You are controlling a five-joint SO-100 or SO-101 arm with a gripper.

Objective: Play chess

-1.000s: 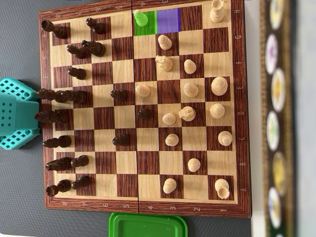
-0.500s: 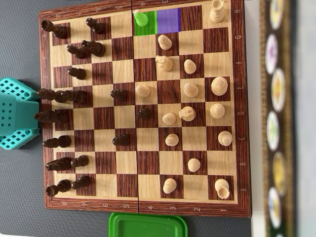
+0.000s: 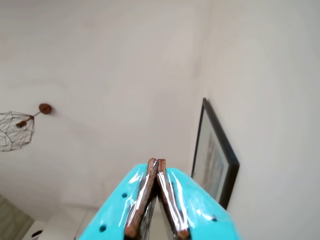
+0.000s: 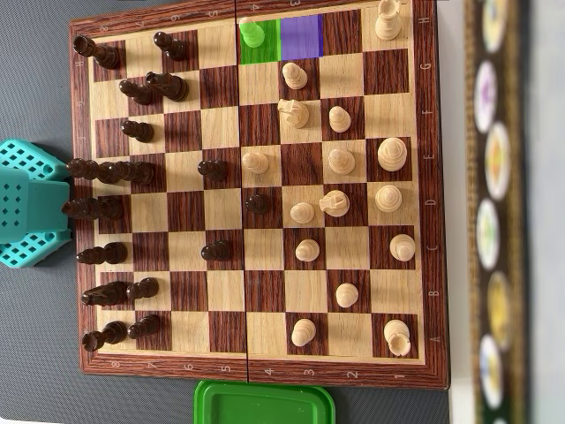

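Wrist view: gripper nearest, turquoise, brown-padded fingers pressed together, nothing between them. It points up and away at a pale wall; beyond, a framed picture at right and a wire lampshade at left. No board visible here.

Overhead view: the arm, turquoise, sits off the chessboard's left edge. Dark pieces crowd the board's left side, light pieces the right. A green pawn stands on a green square at the top edge, a purple square beside it. A green tray lies at the bottom edge.
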